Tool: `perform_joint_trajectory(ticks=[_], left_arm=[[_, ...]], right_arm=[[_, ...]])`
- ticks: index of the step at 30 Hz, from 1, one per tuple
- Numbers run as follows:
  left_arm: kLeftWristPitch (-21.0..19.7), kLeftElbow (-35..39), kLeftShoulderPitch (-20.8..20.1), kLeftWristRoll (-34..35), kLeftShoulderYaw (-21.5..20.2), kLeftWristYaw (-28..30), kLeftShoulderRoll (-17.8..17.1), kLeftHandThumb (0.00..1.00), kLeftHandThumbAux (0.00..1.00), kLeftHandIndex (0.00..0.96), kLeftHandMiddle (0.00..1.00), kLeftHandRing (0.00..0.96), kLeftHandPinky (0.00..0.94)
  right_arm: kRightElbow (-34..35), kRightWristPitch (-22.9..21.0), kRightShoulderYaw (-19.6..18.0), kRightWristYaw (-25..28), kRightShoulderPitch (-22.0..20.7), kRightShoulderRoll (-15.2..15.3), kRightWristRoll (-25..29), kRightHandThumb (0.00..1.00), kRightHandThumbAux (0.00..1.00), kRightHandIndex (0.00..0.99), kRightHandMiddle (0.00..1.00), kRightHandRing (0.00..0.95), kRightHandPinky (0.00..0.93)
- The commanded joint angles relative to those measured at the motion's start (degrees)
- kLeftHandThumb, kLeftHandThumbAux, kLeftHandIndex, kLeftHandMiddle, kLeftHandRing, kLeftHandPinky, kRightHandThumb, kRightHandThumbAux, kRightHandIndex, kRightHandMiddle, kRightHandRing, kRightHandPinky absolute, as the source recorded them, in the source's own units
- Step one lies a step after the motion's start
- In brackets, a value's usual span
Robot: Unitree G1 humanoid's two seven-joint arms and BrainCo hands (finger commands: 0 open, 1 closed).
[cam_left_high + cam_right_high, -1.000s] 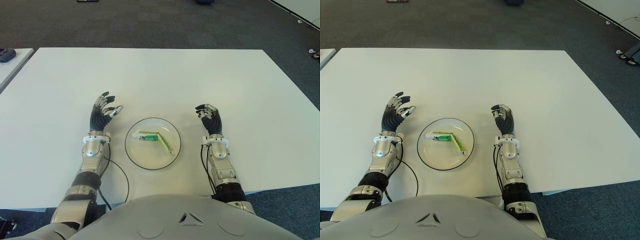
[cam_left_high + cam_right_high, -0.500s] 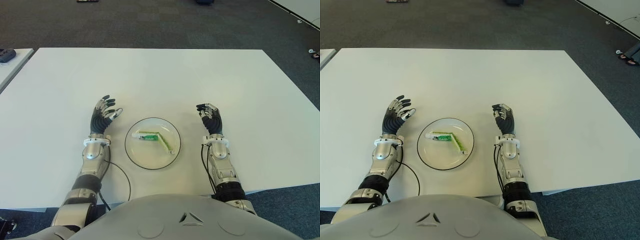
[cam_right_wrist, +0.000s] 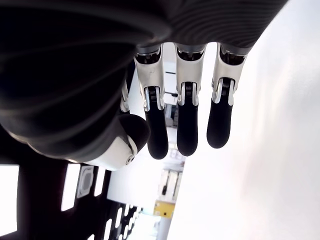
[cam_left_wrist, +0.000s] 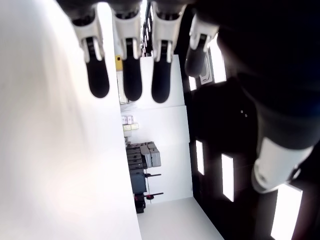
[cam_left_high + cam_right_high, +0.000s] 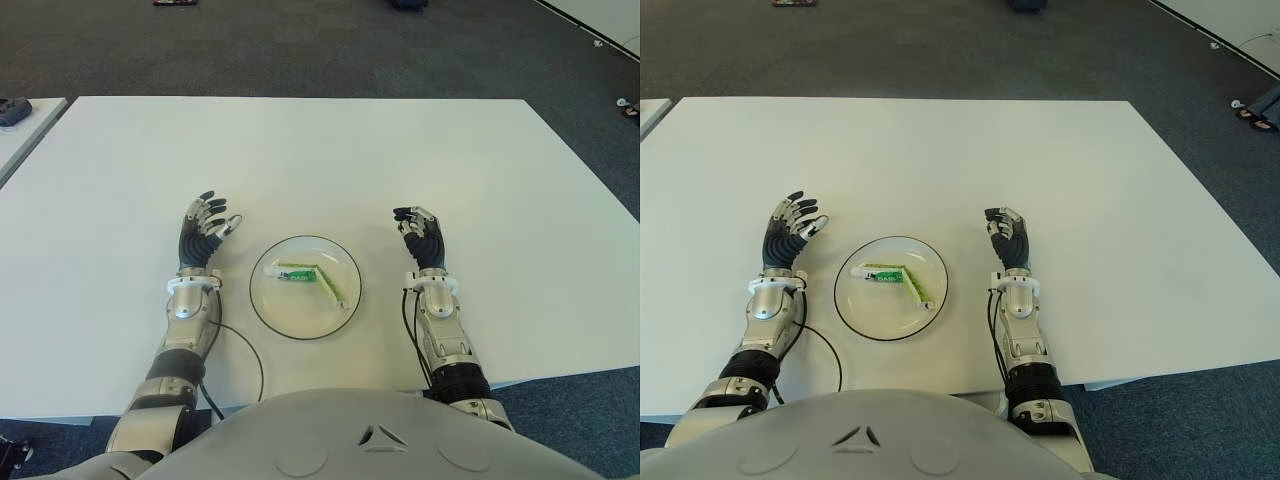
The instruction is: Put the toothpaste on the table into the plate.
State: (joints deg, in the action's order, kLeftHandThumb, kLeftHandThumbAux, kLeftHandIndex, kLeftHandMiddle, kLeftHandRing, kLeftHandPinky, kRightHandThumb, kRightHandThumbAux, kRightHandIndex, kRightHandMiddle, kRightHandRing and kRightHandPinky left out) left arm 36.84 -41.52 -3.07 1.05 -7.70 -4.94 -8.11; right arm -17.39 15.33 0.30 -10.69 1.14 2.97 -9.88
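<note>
Beside the plate with the toothpaste, left hand and right hand, fingers spread, both empty.

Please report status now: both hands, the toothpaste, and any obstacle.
Left hand open, left of plate; right hand open, to its right. Toothpaste lies in plate. Nothing in the way.

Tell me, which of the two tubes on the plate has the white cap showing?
The toothpaste tube lying crosswise, nearer the left hand; its white cap points that way. The other tube slants toward the plate rim, pale green.
</note>
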Motion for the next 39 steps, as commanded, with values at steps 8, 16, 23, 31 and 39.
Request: perform_joint_trajectory(ticks=[8, 16, 23, 31, 39], left_arm=[[0.84, -1.76, 1.78, -2.38, 0.49, -1.64, 1.52, 0.035, 0.664, 0.182, 0.282, 0.28, 0.296], [-0.25, -0.57, 2.28, -3.96, 0.91, -2.84, 2.23, 0.011, 0.705, 0.207, 0.308, 0.31, 0.341], [-1.08, 0.23, 2.71, -4.74, 1.21, -3.1, 2.75, 0.0, 0.736, 0.225, 0.318, 0.312, 0.316], [-2.72, 1.44, 3.14, -4.94, 1.32, -2.79, 3.2, 0.0, 0.797, 0.229, 0.313, 0.294, 0.275], [-2.69, 2.25, 3.8, -4.83, 1.82, -2.4, 3.32, 0.0, 0.835, 0.239, 0.309, 0.277, 0.217]], right_arm=[[0.18, -0.15, 0.28, -0.42, -0.07, 0.09, -0.89, 0.708, 0.737, 0.422, 0.392, 0.347, 0.36], [0.98, -1.17, 0.54, -0.58, 0.41, 0.35, -1.72, 0.706, 0.736, 0.42, 0.404, 0.357, 0.381], [1.55, -1.18, 0.67, -0.35, 0.89, 0.63, -1.69, 0.707, 0.736, 0.419, 0.425, 0.387, 0.437], [1.78, -1.83, 0.79, -0.02, 1.13, 0.77, -1.61, 0.709, 0.736, 0.42, 0.437, 0.404, 0.435], [1.35, -3.54, 0.85, 0.15, 1.18, 0.85, -1.76, 0.71, 0.735, 0.42, 0.433, 0.401, 0.404]])
